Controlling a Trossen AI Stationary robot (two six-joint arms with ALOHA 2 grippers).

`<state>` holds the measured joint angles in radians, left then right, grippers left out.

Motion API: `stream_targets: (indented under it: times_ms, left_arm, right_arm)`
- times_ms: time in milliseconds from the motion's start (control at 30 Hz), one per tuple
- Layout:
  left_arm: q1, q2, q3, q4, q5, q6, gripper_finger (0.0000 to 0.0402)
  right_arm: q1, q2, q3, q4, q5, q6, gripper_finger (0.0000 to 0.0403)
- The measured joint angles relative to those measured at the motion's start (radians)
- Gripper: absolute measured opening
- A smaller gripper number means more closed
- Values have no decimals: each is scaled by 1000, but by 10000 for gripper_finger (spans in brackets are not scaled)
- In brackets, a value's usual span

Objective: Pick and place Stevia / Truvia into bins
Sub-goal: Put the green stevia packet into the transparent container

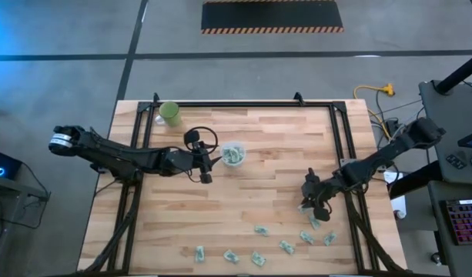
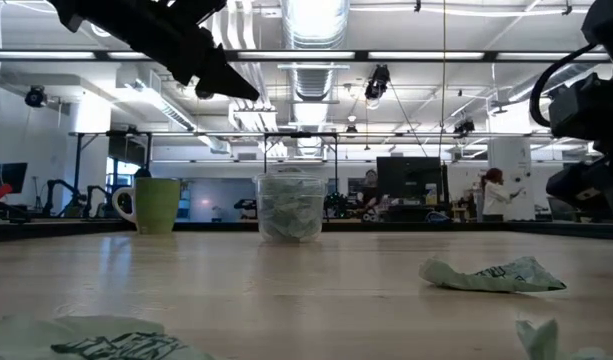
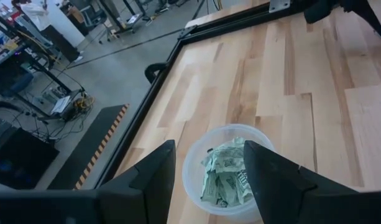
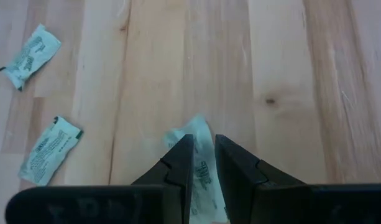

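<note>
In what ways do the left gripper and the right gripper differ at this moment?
The left gripper is open and holds nothing; the right gripper is slightly open just above a packet it does not yet hold. The left gripper hangs over the clear cup, which already contains packets; the right gripper is near the loose packets by the table's front right. Both are dark two-finger grippers.

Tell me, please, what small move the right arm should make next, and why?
Probably lower a little onto the packet and close on it. The right end effector is still slightly open over a green packet on the table, so the pick is not done. The cup, already holding packets, sits mid-table, with the left end effector open right over it, so that arm may need to clear before the packet goes in.
</note>
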<state>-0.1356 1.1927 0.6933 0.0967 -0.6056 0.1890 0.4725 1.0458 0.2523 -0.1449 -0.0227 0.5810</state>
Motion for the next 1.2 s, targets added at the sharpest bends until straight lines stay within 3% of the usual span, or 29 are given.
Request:
stream_targets:
  times_ms: [667, 967, 1200]
  left_arm:
    - [0, 1, -12, 0, 0, 0, 173]
    - [0, 1, -12, 0, 0, 0, 173]
    - [0, 1, -12, 0, 0, 1, 173]
  right_arm:
    - [14, 119, 5, 62, -2, 3, 57]
    - [14, 119, 8, 56, 9, -6, 10]
    - [14, 123, 86, 41, 59, -160, 8]
